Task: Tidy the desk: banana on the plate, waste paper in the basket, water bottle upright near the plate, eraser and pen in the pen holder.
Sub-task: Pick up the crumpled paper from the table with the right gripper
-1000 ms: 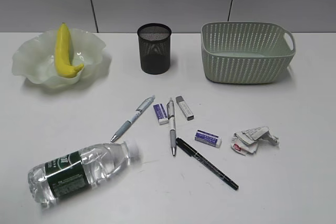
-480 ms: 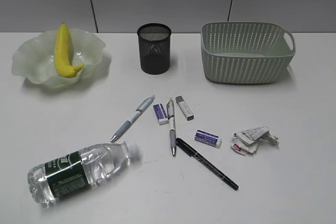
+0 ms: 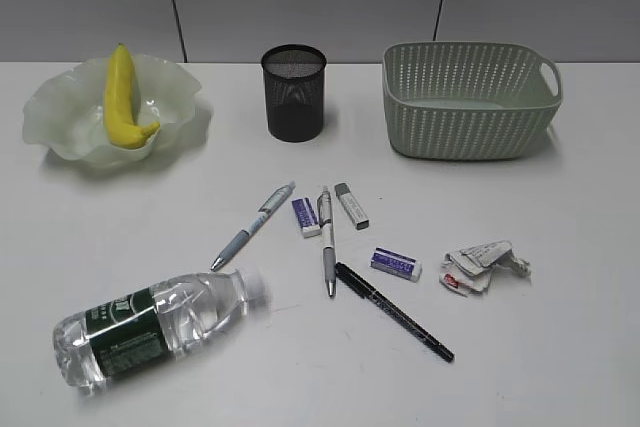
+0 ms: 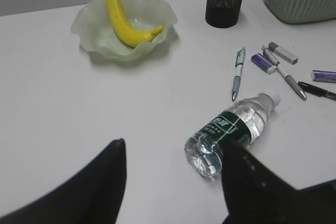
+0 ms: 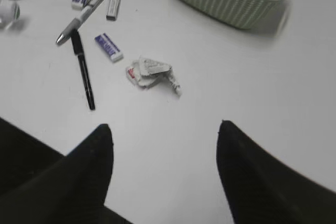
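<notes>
A grey panelled wall stands behind the white counter (image 3: 560,347). At far left the banana (image 3: 122,97) lies in the ruffled green plate (image 3: 60,112). Nearer the front, the water bottle (image 3: 150,327) lies on its side, its cap pointing toward the middle. Behind the middle stands the black mesh pen holder (image 3: 294,92), its inside hard to make out. In front of it lie a blue-grey pen (image 3: 253,225), a purple eraser (image 3: 306,217), a white pen (image 3: 327,240), a grey eraser (image 3: 352,205), a black pen (image 3: 394,312) and another purple eraser (image 3: 396,264), close together but mostly apart. Right of them sits the crumpled waste paper (image 3: 485,266), well short of the green basket (image 3: 470,99) at the back right. Neither arm appears in the exterior view. The left hand (image 4: 173,169) hovers with fingers apart short of the bottle, empty; the right hand (image 5: 163,156) hangs spread and empty, short of the waste paper. Both hands' fingers are cut off at the frame edge.
</notes>
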{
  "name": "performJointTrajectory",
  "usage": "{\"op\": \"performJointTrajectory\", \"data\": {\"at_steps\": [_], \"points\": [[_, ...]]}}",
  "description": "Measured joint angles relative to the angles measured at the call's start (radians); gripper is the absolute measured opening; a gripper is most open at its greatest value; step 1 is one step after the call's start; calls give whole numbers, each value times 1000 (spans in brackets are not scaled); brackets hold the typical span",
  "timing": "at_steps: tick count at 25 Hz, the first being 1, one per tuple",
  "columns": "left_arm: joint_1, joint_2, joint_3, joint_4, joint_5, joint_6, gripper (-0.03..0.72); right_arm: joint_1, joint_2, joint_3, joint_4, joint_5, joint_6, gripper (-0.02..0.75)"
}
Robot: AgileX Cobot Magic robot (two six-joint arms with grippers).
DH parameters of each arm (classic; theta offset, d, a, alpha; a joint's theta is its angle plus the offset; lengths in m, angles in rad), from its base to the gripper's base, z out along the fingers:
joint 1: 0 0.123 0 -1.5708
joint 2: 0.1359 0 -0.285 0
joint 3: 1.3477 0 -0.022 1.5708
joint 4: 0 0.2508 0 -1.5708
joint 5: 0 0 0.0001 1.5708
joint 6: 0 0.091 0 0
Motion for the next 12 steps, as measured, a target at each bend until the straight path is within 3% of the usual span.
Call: {"op": "performJointTrajectory", "data": {"at_steps": [5,12], "points": [[0,-15,0,0,-1,0,435,76,290,-64,20,-1,-168,561],[0,-15,0,0,-2,0,435,94,671,-177,30,-48,-330,585]]}}
